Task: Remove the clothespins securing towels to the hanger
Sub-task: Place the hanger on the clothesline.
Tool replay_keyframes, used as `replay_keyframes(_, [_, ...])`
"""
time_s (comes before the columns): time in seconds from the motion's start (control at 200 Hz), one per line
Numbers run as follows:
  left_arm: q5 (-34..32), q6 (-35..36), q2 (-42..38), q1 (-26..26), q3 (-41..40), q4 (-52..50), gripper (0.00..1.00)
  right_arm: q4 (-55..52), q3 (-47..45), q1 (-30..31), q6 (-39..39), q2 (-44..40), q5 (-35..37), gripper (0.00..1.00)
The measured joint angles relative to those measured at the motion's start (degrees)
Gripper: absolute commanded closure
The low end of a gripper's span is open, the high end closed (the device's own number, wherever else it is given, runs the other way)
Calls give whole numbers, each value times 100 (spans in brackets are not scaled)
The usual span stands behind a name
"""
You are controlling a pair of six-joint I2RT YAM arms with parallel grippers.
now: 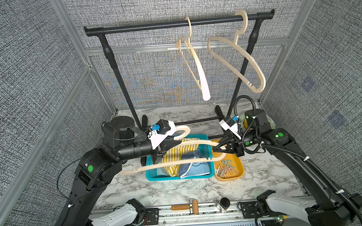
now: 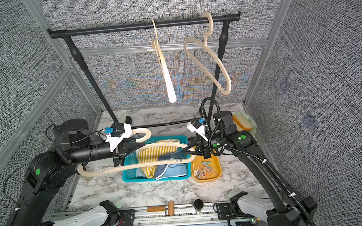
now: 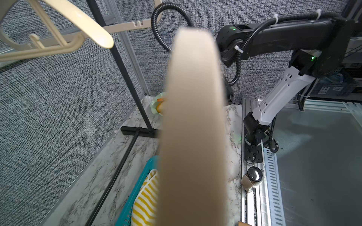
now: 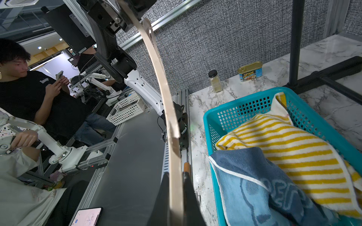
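marble tabletop (image 1: 137, 191) ran across the lower middle of both top views, boxed in by grey woven walls (image 1: 23, 84). my left gripper (image 1: 176, 142), left of centre, was clenched on the hanger (image 1: 168, 164) by the base of its hook. my right gripper (image 1: 217, 147), right of centre, was clamped on the hanger's opposite shoulder. in the right wrist view its dark fingers (image 4: 193, 199) pressed either side of the beige bar at the bottom of the frame. the hanger lay roughly level between the two grippers, above the teal basket (image 1: 179, 177) at centre. the towels (image 1: 187, 154) sat heaped in that basket, off the hanger: a yellow-striped one (image 1: 174, 153) toward the back, a dark blue one (image 1: 185, 170) and a pale aqua one (image 1: 198, 170) nearer the front. the clothespins (image 1: 225, 170) lay loose in the orange tray (image 1: 241, 174) just right of the basket. two bare hangers (image 1: 196, 69) hung from the black rack (image 1: 149, 26) in the upper right.
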Motion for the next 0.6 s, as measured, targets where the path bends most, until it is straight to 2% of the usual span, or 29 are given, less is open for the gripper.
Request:
replay_keyframes(0.035, [-22,-35,7,-9,0,4,65,87,-37,0,72,-22,15,100])
replay_keyframes(0.06, [-59,-46,11,-9,0,13,52,160,-68,0,131,-37,31,100])
replay_keyframes(0.105, [-157,-103,17,-9,0,55,39,286,-101,0,247,-70,61,100])
replay_keyframes(0.14, [-256,-162,20,-9,-13,118,34,374,-116,7,341,-92,98,100])
replay_keyframes(0.325, [-999,-525,-105,-9,-160,417,26,820,-122,4,872,-249,470,100])
replay_keyframes(0.6, [-2704,-1071,-262,-9,-269,597,25,1298,-149,4,1545,-474,1331,100])
